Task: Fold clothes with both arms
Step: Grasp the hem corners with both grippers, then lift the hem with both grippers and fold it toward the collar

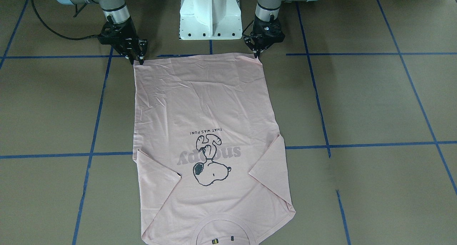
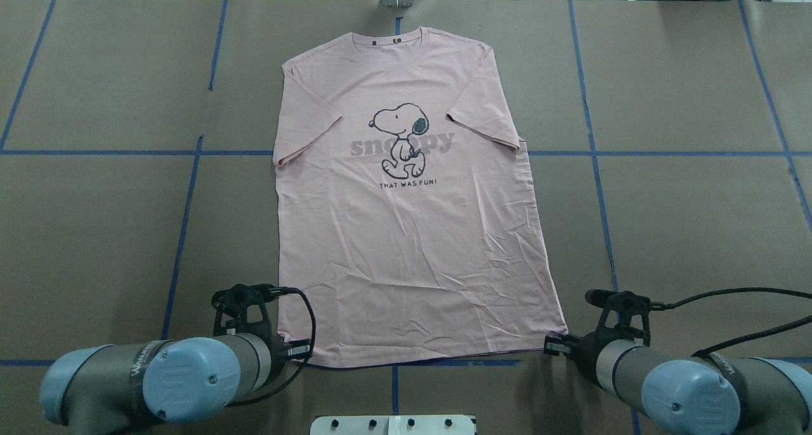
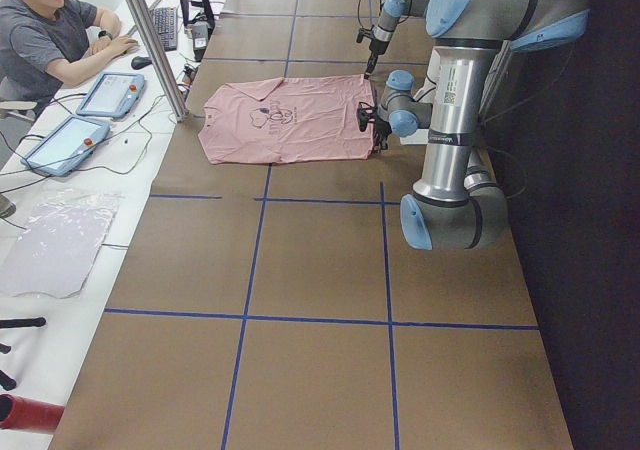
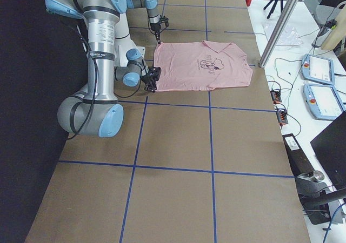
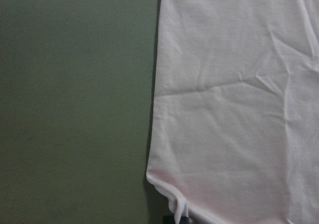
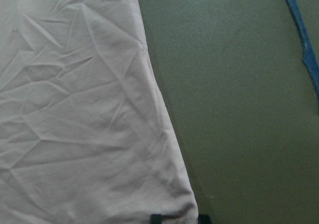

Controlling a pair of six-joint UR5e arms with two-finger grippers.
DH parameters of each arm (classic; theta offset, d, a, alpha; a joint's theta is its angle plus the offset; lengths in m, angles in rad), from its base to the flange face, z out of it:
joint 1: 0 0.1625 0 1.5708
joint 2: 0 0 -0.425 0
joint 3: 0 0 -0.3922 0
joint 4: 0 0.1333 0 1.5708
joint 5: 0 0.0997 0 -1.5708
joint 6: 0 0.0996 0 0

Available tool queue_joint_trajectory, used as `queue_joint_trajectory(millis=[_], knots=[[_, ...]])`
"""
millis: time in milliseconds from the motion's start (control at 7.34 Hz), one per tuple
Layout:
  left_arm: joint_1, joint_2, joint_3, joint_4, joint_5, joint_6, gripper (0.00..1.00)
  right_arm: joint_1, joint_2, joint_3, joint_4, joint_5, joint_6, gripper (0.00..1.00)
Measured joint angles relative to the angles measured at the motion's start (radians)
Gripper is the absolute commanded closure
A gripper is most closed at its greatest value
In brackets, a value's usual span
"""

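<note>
The pale pink T-shirt [image 2: 406, 232] lies flat and print up on the brown table, collar at the far side and hem toward the robot. My left gripper [image 1: 257, 55] sits at one hem corner. In the left wrist view that corner [image 5: 172, 204] is puckered at the dark fingertips [image 5: 178, 219], which are closed together on it. My right gripper [image 1: 137, 60] is at the other hem corner. Its two fingertips [image 6: 156, 218] stand apart with the shirt's corner [image 6: 182, 206] lying between them. Both sleeves [image 2: 304, 127] are folded in over the body.
Blue tape lines [image 2: 184, 219] grid the brown table cover. The white pedestal base [image 1: 210, 16] stands between the arms. At the far edge are a metal post [image 3: 150, 40], tablets [image 3: 110, 92] and a seated person [image 3: 50, 40]. A black cable [image 2: 729, 295] trails from the right wrist.
</note>
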Motion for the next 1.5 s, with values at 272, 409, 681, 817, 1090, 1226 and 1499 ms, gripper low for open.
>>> queue_joint_trajectory(millis=[272,409,681,817,1090,1226,1499], knots=[[0.0,0.0,-0.001,0.0,0.0,0.0,1.0,-0.001,0.0,0.003,-0.003,-0.003,0.015,1.0],[-0.001,0.0,-0.001,0.0,0.0,0.0,1.0,-0.001,0.0,0.006,-0.01,-0.007,0.017,1.0],[-0.007,0.0,-0.015,0.003,-0.001,0.012,1.0,-0.001,0.001,0.02,-0.024,-0.011,0.017,1.0],[-0.011,0.001,-0.044,0.021,-0.004,0.032,1.0,0.0,0.0,0.041,-0.041,-0.012,0.017,1.0],[-0.014,0.001,-0.138,0.114,-0.011,0.053,1.0,-0.001,0.001,0.128,-0.135,-0.009,0.016,1.0],[-0.014,-0.002,-0.196,0.173,-0.014,0.058,1.0,-0.002,0.001,0.167,-0.168,-0.007,0.015,1.0],[-0.019,-0.009,-0.327,0.29,-0.041,0.099,1.0,-0.008,0.008,0.269,-0.264,0.001,0.015,1.0]])
